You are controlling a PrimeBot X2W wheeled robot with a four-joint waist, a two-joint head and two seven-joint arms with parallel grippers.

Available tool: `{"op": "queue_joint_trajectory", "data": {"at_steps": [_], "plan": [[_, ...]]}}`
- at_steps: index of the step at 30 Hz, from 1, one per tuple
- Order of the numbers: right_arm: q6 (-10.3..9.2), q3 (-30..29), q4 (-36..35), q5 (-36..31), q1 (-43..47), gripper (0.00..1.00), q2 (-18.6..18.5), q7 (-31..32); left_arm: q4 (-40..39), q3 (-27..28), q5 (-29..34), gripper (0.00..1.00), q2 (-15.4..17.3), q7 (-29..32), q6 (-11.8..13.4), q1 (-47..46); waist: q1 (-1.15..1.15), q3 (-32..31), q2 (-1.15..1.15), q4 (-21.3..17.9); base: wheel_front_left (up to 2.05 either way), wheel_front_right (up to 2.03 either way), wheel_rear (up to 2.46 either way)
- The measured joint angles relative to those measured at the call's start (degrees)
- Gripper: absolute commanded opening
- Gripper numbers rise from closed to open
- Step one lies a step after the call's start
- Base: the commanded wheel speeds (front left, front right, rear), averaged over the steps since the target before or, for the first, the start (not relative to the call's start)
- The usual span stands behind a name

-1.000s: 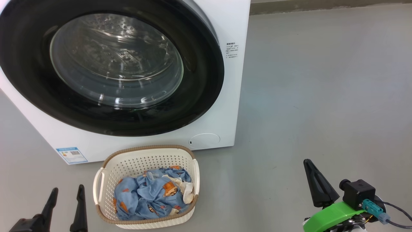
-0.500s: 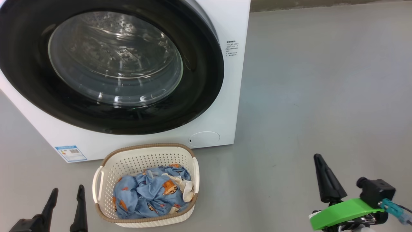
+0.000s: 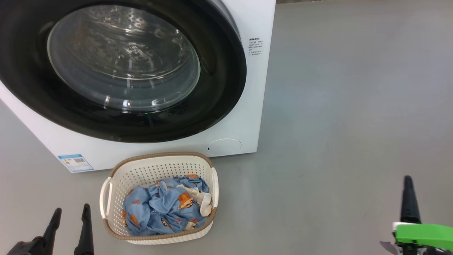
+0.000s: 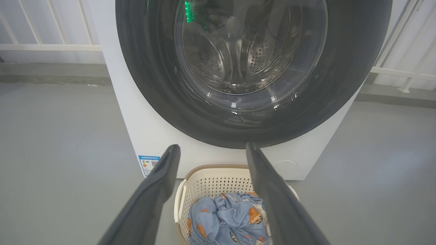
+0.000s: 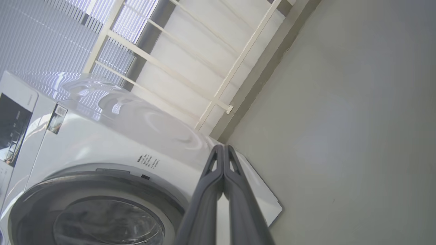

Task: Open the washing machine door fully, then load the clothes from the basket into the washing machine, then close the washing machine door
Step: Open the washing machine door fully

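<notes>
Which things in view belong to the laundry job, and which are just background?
Job: washing machine, its door shut; basket in front of it; clothes in the basket.
Background: white railing, grey floor, blue label on the machine.

The washing machine [image 3: 253, 106] stands far left on the floor [image 3: 347, 106], the washing machine door [image 3: 124, 63] flat against its front. Just before it, nearer, sits the basket [image 3: 159, 157] with the clothes [image 3: 164, 209] inside. The left gripper [image 3: 72, 208] hangs just left of the basket, the right gripper [image 3: 408, 180] well off to its right.
</notes>
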Motion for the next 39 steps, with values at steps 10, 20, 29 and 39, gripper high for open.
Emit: {"op": "queue_joint_trajectory", "data": {"at_steps": [10,20,29,39], "plan": [[0.0,-10.1,5.6,22.1,-4.1,0.0,0.3,-0.3,0.1,0.4,-0.9,1.0,0.4,0.0,0.0,-0.2,0.0,2.2,0.0,0.2,0.0,0.0,0.0],[0.0,-14.5,8.3,34.2,-11.2,0.0,0.2,1.3,0.1,-1.1,-1.8,1.0,2.2,0.0,0.0,-3.1,0.0,5.7,0.0,0.9,0.0,0.0,0.0],[0.0,-18.1,6.3,36.6,-15.0,0.0,-1.5,11.8,-0.1,-2.3,-2.5,1.0,2.9,0.0,0.0,-3.7,0.0,8.8,0.0,2.2,0.0,0.0,0.0],[0.0,-18.4,4.7,35.7,-22.0,0.0,-1.7,18.1,-1.5,-3.1,-3.8,1.0,4.4,0.0,0.0,-5.3,0.0,14.1,0.0,2.8,0.0,0.0,0.0]]}}
